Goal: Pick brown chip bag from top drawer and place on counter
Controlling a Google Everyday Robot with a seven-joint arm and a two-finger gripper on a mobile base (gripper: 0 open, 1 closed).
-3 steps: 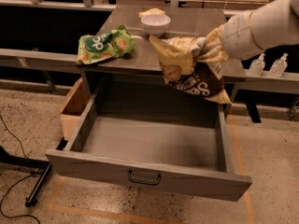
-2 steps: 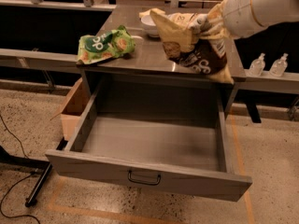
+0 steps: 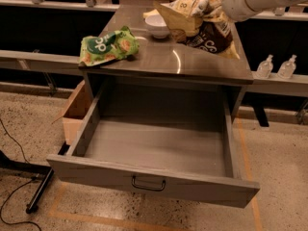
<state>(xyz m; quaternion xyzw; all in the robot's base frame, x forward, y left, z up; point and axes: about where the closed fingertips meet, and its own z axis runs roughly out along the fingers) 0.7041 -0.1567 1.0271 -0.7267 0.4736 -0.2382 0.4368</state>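
Observation:
The brown chip bag (image 3: 204, 29), dark brown with a pale yellow end and white lettering, hangs over the right back part of the counter (image 3: 183, 61). My gripper (image 3: 210, 6) is shut on the bag's top, at the upper right of the camera view, with the white arm reaching in from the right. The bag's lower edge is close to or just touching the counter; I cannot tell which. The top drawer (image 3: 154, 148) stands pulled wide out below the counter, with nothing in it, its dark bar handle (image 3: 148, 183) centred on the front panel.
A green chip bag (image 3: 107, 46) lies on the counter's left front corner. A white bowl (image 3: 158, 27) sits at the counter's back, just left of the brown bag. A cardboard box (image 3: 78, 110) stands on the floor left of the drawer. Two small bottles (image 3: 276, 66) stand at right.
My gripper has carried the brown chip bag up and back from over the drawer's rear edge to above the counter's right back part. The camera view has not shifted.

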